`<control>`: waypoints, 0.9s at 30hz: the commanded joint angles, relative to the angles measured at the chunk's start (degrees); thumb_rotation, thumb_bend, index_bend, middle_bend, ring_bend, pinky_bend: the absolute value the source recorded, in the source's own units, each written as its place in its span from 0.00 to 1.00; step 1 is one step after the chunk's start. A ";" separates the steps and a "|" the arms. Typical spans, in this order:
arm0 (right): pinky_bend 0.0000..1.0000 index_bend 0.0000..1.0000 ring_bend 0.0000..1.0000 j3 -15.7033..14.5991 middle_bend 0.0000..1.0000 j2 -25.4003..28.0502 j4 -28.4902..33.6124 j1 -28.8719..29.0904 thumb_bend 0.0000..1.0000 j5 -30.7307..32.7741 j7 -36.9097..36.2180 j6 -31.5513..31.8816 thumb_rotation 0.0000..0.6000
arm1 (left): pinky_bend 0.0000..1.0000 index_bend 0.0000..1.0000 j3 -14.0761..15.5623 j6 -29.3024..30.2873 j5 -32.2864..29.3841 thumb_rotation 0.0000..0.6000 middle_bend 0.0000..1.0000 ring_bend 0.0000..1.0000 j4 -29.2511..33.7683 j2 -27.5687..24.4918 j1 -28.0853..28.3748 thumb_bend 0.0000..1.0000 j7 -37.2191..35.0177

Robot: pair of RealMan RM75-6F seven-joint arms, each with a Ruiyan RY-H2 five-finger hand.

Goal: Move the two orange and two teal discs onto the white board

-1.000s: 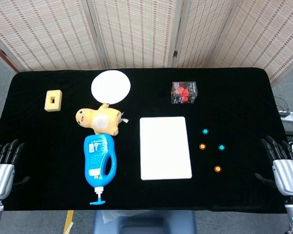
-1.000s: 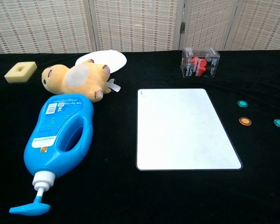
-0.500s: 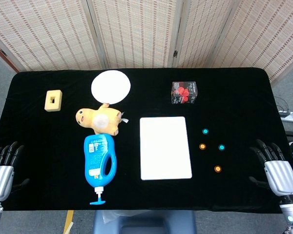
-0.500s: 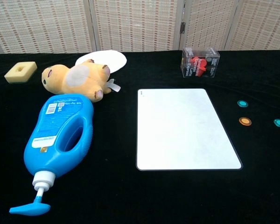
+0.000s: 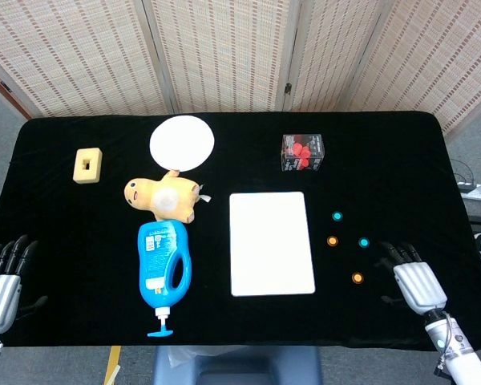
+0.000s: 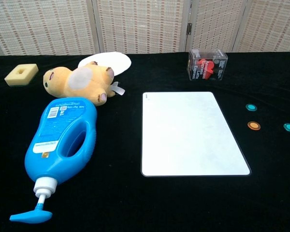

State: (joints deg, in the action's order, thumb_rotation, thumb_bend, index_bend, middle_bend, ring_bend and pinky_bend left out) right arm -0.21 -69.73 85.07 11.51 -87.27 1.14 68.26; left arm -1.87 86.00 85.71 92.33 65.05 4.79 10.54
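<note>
Black cloth covers the table (image 5: 385,144), and the white board (image 5: 272,243) is laid flat at the centre of the head view, with nothing on it. To the right of the board four small discs are seen on the cloth, apart from one another: the upper teal disc (image 5: 337,216), the upper orange disc (image 5: 332,241), the lower teal disc (image 5: 364,242) and the lower orange disc (image 5: 357,277). None of them is touched by a hand.

The right hand (image 5: 414,278) is seen at the lower right of the head view, just right of the lower orange disc; its fingers are spread apart and nothing is held. The left hand (image 5: 2,277) is seen at the lower left edge, fingers likewise apart and empty. Neither hand is shown in the chest view.

Left of the board a blue bottle (image 5: 164,269) is laid on its side, with a yellow plush toy (image 5: 163,197) above it. A white round plate (image 5: 182,143) is placed at the upper middle, a yellow sponge block (image 5: 88,165) at the upper left, and a clear box (image 5: 303,152) holding red pieces above the board.
</note>
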 commanded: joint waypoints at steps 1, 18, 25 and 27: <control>0.00 0.37 0.13 0.29 0.10 -1.37 -1.45 1.53 0.19 0.71 -0.37 -2.18 1.00 | 0.00 0.00 0.06 -0.17 -0.11 1.00 0.00 0.00 0.08 -0.10 -0.02 0.09 -0.01; 0.00 0.42 0.13 -0.14 0.11 -6.09 -5.82 6.56 0.30 2.87 0.65 -9.88 1.00 | 0.00 0.00 0.20 -0.15 -0.24 1.00 0.00 0.01 -0.80 0.15 -0.36 0.09 -0.81; 0.00 0.43 0.13 -0.41 0.12 -7.12 -7.27 7.07 0.33 3.86 0.97 -10.71 1.00 | 0.00 0.00 0.17 -0.30 -0.39 1.00 0.00 0.01 -1.18 0.30 -0.38 0.09 -1.06; 0.00 0.43 0.13 -0.37 0.12 -7.30 -7.59 7.21 0.33 4.05 1.00 -10.78 1.00 | 0.00 0.00 0.14 -0.28 -0.40 1.00 0.00 0.01 -1.19 0.31 -0.39 0.09 -1.13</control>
State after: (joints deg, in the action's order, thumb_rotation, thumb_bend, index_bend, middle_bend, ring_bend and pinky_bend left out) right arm -0.60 -76.98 77.55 18.67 -83.28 2.13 57.52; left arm -1.73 85.73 85.31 91.13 65.36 4.40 9.41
